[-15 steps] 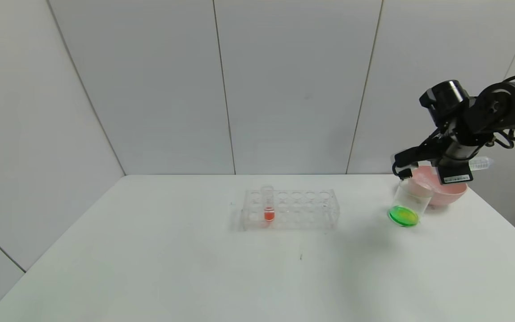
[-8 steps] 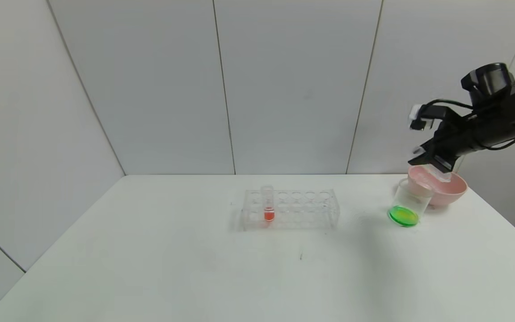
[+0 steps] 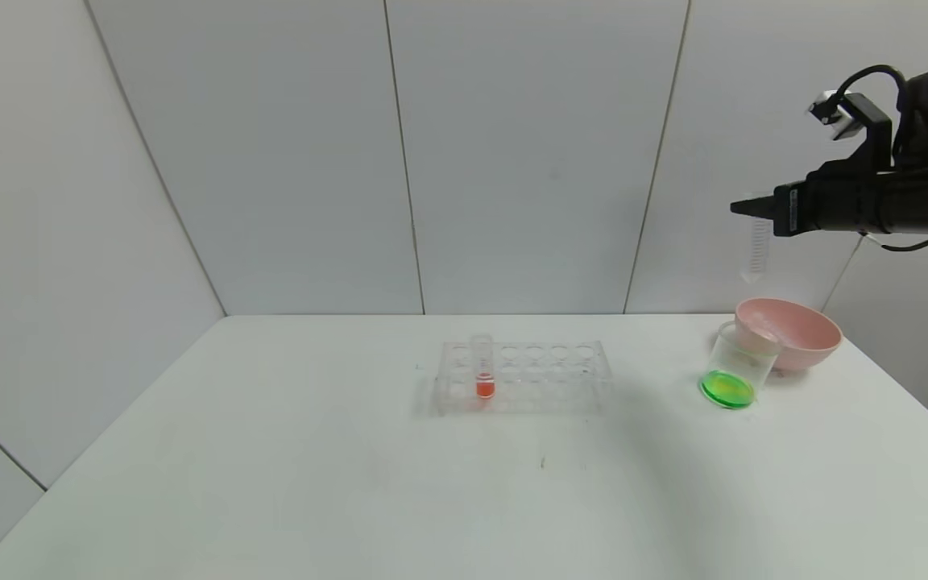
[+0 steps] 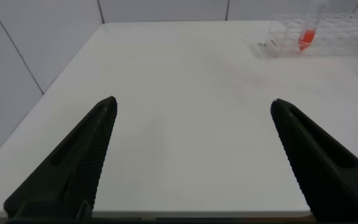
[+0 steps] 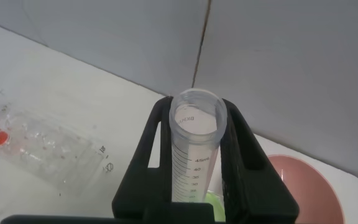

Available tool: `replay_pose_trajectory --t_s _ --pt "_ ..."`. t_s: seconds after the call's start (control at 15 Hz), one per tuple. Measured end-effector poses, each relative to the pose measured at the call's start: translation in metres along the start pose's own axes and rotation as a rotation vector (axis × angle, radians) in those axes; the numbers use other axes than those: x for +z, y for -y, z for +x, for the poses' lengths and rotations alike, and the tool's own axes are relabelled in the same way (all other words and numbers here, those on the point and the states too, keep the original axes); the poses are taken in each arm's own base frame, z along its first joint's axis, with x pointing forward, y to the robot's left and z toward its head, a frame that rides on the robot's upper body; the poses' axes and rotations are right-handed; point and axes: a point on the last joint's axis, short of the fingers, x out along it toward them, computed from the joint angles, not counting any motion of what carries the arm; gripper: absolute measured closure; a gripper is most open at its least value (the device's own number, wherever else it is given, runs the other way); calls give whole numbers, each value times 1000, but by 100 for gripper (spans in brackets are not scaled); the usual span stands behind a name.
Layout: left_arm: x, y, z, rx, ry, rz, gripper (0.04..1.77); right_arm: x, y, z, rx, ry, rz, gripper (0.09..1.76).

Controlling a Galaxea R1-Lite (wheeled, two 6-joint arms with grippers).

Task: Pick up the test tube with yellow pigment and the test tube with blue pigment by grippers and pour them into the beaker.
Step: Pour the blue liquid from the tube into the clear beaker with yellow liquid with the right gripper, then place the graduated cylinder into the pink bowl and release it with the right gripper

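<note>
Your right gripper (image 3: 742, 208) hangs high above the beaker (image 3: 736, 364), pinching an empty upright test tube (image 3: 756, 248). The beaker holds green liquid beside the pink bowl (image 3: 794, 330). Your left gripper (image 4: 191, 155) is spread wide, far from the beaker.

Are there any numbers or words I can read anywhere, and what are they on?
"45ml", "40" and "35": printed beside the ring marks on the empty test tube held upright in the right gripper.
More print inside the tube's mouth: seen backwards, too blurred to read.
Small mark on the clear rack, near its end: too small to read.
Nothing readable on the beaker, the pink bowl or the left gripper.
</note>
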Motion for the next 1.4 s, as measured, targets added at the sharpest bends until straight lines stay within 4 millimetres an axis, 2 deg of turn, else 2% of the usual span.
replay_pose_trajectory --t_s 0.47,0.67,0.93,1.4 --pt "0 0 0 0 0 0 5 -58 29 -48 -180 141 20 134" --pt "0 0 0 0 0 0 5 -77 40 -56 -230 153 25 134" --pt "0 0 0 0 0 0 5 -94 60 -38 -268 144 34 134" --pt "0 0 0 0 0 1 5 -122 116 34 -424 154 55 134"
